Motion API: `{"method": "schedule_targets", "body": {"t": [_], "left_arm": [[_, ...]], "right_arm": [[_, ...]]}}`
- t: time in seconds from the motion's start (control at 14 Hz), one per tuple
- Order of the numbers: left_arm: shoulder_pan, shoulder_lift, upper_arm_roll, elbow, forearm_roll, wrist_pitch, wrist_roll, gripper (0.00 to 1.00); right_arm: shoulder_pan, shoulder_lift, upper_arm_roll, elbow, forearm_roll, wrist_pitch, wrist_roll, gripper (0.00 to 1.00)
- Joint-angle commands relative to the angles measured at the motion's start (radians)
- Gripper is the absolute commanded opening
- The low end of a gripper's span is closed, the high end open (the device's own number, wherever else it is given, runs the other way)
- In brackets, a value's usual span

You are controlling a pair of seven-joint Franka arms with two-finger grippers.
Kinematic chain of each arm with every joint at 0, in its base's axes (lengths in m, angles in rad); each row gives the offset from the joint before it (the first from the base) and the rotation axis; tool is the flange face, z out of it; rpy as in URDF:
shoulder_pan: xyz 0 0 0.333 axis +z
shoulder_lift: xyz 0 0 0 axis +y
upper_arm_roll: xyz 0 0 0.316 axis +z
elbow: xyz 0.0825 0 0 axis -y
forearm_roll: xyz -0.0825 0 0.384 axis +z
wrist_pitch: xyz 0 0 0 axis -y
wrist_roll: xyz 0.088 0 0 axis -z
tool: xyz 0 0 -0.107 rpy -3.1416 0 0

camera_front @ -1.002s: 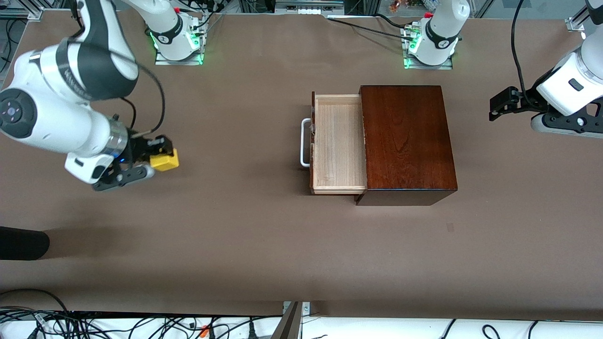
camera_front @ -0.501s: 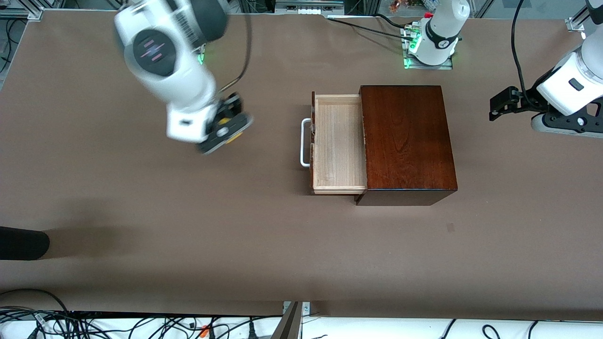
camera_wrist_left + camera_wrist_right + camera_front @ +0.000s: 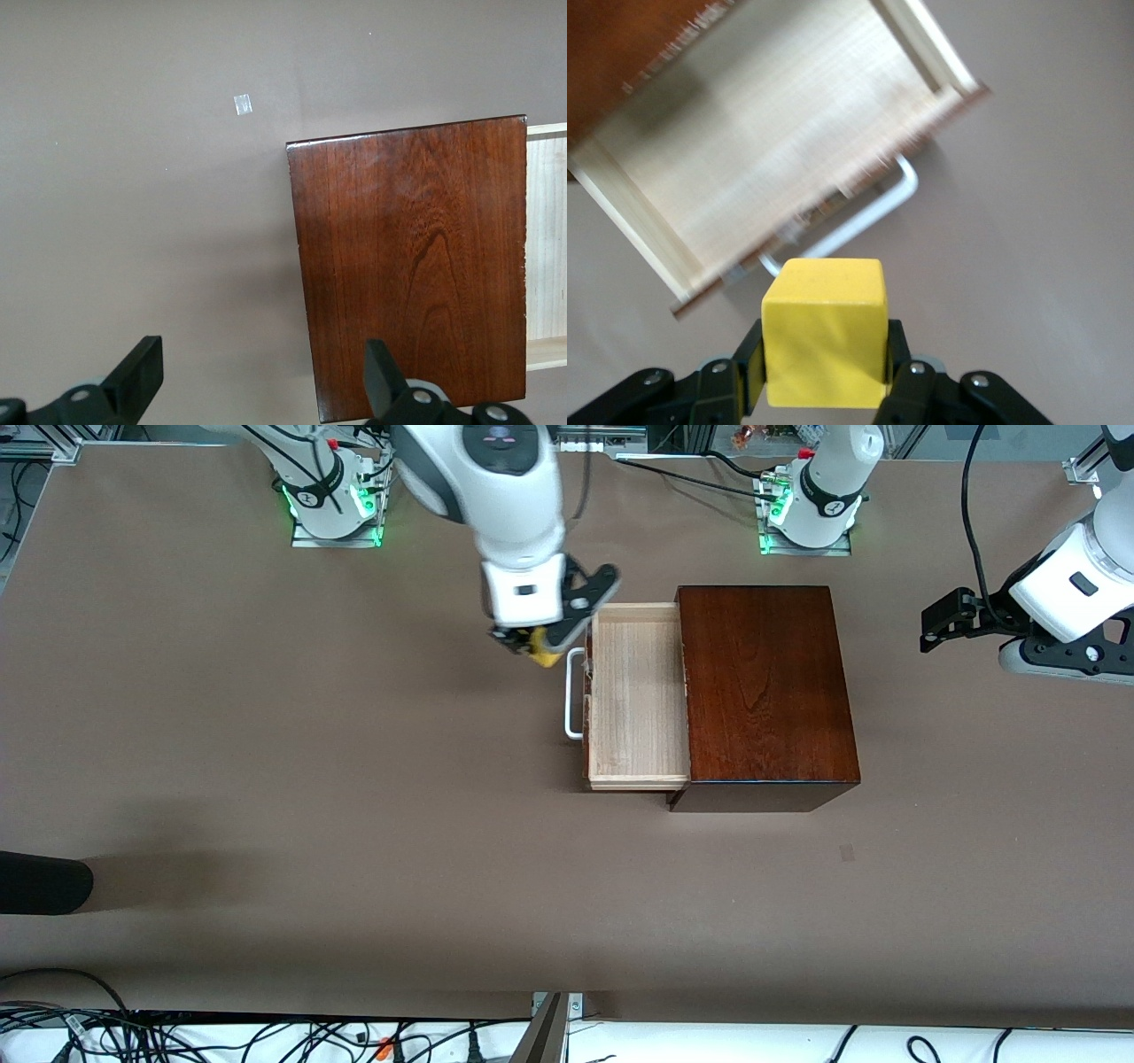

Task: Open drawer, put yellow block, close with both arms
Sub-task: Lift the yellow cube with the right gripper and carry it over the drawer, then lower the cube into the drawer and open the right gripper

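Pinching the yellow block, the right gripper hangs beside the open drawer's handle — left gripper waits, fingers spread, apparently over the tabletop.

Brown table lying across frame; cables trailing along bottom edge; black object sitting at lower-left edge.

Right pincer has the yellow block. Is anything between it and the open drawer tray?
Nothing visible blocks it. The right pincer grips the yellow block in the air just outside the drawer's white handle. The pulled-out tray is empty. The left pincer waits at its own end of the table.
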Motion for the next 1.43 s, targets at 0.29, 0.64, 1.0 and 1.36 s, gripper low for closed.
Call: {"method": "schedule_targets", "body": {"t": [0.29, 0.64, 1.0, 1.36], "left_arm": [[-0.002, -0.025, 0.000, -0.023, 0.011, 0.009, -0.001, 1.00], [-0.002, -0.025, 0.000, -0.024, 0.011, 0.009, 0.000, 1.00], [-0.002, -0.025, -0.002, -0.024, 0.011, 0.007, -0.003, 1.00], [-0.002, -0.025, -0.002, -0.024, 0.011, 0.007, -0.004, 1.00]], "right_arm": [[0.107, 0.186, -0.009, 0.121, -0.114, 0.182, -0.138, 0.27], [0.115, 0.238, -0.009, 0.152, -0.150, 0.180, -0.302, 0.27], [0.116, 0.275, -0.009, 0.145, -0.151, 0.169, -0.341, 0.27], [0.120, 0.307, -0.009, 0.145, -0.151, 0.169, -0.368, 0.27]]}}
